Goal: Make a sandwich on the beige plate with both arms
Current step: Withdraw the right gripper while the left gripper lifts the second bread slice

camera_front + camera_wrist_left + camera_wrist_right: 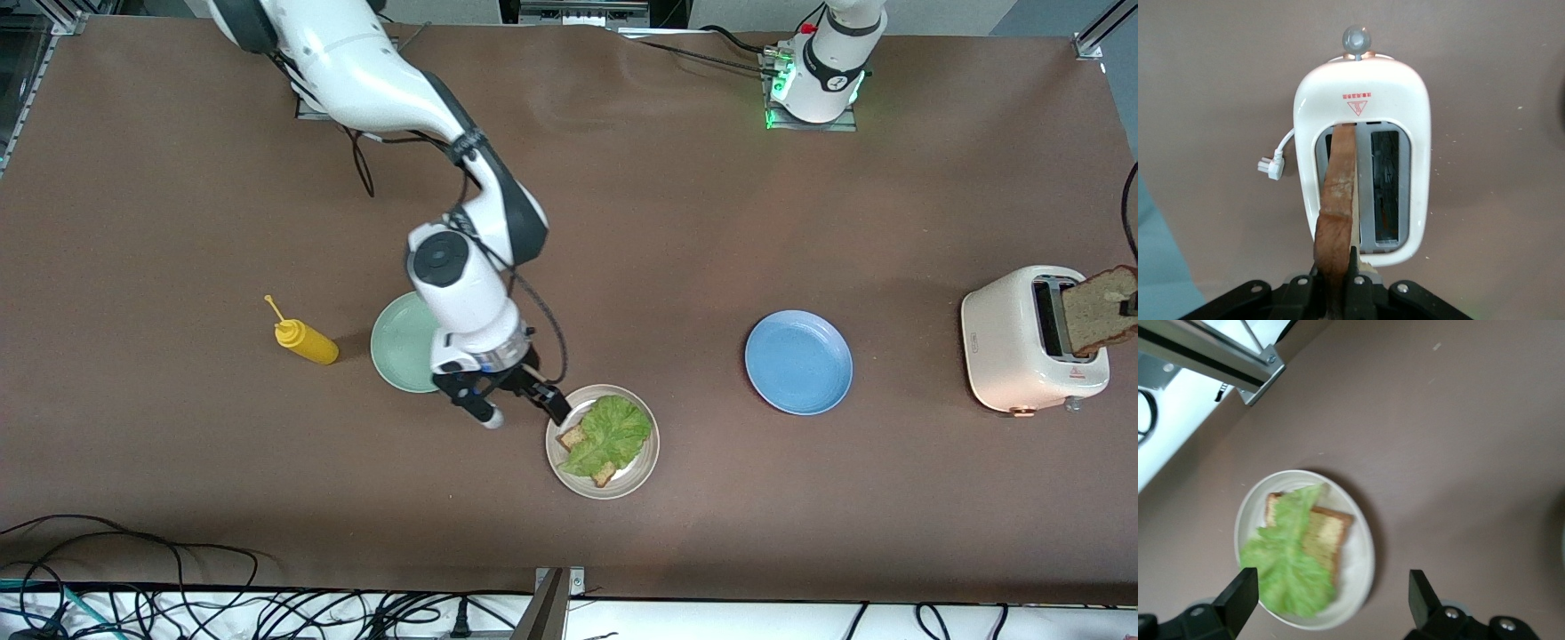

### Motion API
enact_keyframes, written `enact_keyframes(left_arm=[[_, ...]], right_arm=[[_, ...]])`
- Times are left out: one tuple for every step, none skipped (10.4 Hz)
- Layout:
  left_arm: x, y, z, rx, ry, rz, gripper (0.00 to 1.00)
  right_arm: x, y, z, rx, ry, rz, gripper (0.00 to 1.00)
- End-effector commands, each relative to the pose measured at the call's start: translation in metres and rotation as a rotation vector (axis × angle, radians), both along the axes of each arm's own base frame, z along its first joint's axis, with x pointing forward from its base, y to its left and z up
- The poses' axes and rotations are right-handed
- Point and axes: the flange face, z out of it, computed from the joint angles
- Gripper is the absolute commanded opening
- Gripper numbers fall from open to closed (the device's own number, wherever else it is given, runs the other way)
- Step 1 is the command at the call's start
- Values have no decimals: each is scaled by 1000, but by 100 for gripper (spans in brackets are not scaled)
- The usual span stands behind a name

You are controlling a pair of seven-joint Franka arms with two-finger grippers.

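The beige plate [642, 462] lies near the table's middle, closer to the front camera than the other plates. On it a slice of brown toast [573, 437] lies under a ruffled green lettuce leaf [610, 431]. My right gripper [524, 413] hangs open and empty well above the plate's rim on the right arm's side. In its wrist view the lettuce [1285, 567] and toast [1328, 530] show between its fingers. My left gripper [1337, 280] is shut on a second toast slice [1338, 193], which tilts up with its lower end in a slot of the white toaster [1009, 342].
A mint-green plate [400, 342] lies partly under the right arm, with a yellow mustard bottle [305, 340] beside it. A blue plate [798, 362] sits between the beige plate and the toaster. The toaster's plug [1271, 163] lies loose on the table. Cables run along the front edge.
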Motion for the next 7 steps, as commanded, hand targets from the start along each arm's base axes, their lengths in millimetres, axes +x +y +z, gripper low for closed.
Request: enact_keyframes(left_arm=[[-25,-25,79,38,-21,-31,0],[-31,-44,102,35,-24,-48,0],[-42,-54,128,43,-33,-50,0],[-54,-65,150,49,-34,-51,0],[-61,-82,166,45,-27,-68,0],[-70,-89,179,48,-22,-68,0],[-80,-100,194,28,-24,-69,0]], right_arm=[[-23,-54,43,-42,97,187,100],[-25,-86,57,-62,114,281,100],[-27,-121,68,-85,126,384,100],[-33,-154,75,-102,136,501,100],[-37,-188,83,-115,131,632,100],[-42,-215,90,-124,119,755,100],[-45,-242,92,-125,116,867,100]])
